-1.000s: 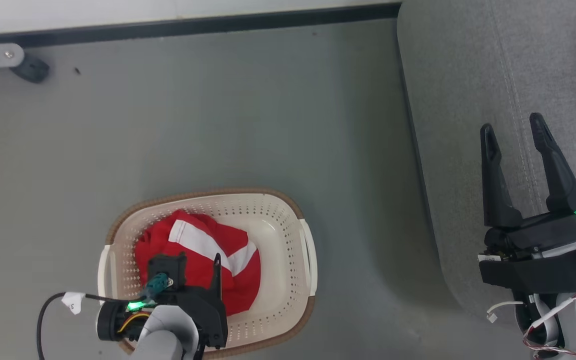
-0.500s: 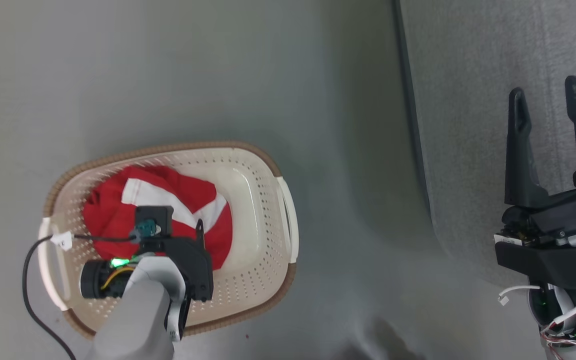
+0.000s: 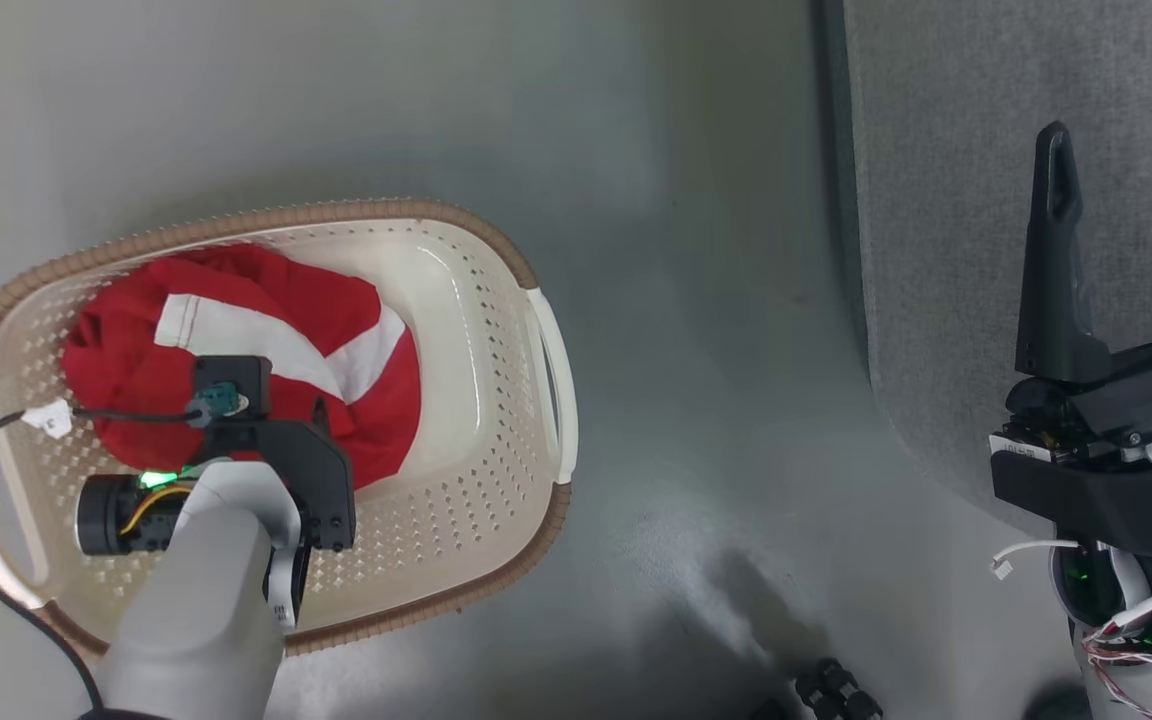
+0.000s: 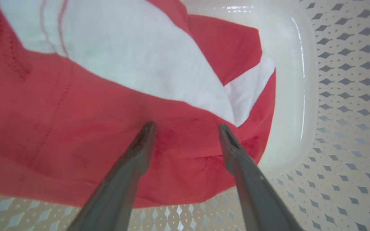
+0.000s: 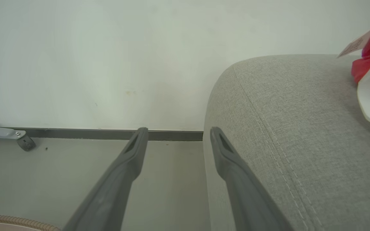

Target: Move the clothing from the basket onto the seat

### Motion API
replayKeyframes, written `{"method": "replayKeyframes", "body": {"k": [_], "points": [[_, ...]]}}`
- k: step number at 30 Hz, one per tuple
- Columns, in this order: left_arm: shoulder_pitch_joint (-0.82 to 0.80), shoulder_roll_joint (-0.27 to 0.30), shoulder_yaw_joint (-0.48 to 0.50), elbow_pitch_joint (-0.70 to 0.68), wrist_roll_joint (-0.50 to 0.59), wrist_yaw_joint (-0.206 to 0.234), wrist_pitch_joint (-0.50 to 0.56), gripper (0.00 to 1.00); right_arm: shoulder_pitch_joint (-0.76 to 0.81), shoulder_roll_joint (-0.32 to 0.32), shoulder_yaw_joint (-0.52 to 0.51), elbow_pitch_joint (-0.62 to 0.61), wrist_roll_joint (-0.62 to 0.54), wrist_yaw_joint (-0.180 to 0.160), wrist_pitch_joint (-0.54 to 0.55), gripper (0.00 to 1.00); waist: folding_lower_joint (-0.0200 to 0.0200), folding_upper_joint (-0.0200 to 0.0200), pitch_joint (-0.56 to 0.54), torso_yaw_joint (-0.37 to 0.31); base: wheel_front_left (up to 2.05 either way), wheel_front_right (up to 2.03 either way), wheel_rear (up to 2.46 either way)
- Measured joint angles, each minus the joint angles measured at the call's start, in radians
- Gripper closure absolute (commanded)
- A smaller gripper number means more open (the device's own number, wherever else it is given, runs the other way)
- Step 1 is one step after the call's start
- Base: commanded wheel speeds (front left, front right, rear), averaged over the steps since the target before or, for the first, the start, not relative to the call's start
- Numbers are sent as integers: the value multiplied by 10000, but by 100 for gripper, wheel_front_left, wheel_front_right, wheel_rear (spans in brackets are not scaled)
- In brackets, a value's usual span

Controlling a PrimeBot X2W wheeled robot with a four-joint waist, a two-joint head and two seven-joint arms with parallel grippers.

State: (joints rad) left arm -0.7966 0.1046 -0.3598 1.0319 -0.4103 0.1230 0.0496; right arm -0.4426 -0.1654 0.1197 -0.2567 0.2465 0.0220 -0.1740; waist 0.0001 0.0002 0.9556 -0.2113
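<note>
The soft red, white-striped clothing is piled in the cream plastic basket. The left gripper is held open on it, likely for a grab. The right gripper is held open over the grey fabric sofa.

head: top-down | left wrist: close, shares basket | right wrist: faces wall

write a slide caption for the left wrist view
Open left gripper with both fingertips at the red-and-white clothing lying inside the perforated basket.
</note>
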Motion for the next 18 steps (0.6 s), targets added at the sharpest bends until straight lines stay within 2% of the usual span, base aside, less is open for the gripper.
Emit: {"method": "replayKeyframes", "body": {"k": [13,14,15,16,17,18], "points": [[-787,-44,253,723,-6,2,-163,0,2,-4,-46,-138,-2,-2,-146,0,0,0,749,-187,0,0,0],[-817,-58,278,792,-12,2,-161,22,2,-6,-46,-117,-2,-2,-207,0,0,0,774,-192,0,0,0],[-822,-71,305,863,-33,2,-161,58,2,-6,-48,-109,-2,-2,-215,0,0,0,787,-199,0,0,0],[-822,-92,313,938,-35,2,-159,89,2,-8,-52,-104,-2,-2,-217,0,0,0,793,-203,0,0,0],[-823,-105,330,993,-40,2,-155,89,2,-8,-50,-105,-2,-2,-222,0,0,0,796,-206,0,0,0],[-844,-123,376,1070,-102,2,-82,100,2,-8,-56,-104,-2,-2,-224,0,0,-1,797,-207,0,0,0]]}}
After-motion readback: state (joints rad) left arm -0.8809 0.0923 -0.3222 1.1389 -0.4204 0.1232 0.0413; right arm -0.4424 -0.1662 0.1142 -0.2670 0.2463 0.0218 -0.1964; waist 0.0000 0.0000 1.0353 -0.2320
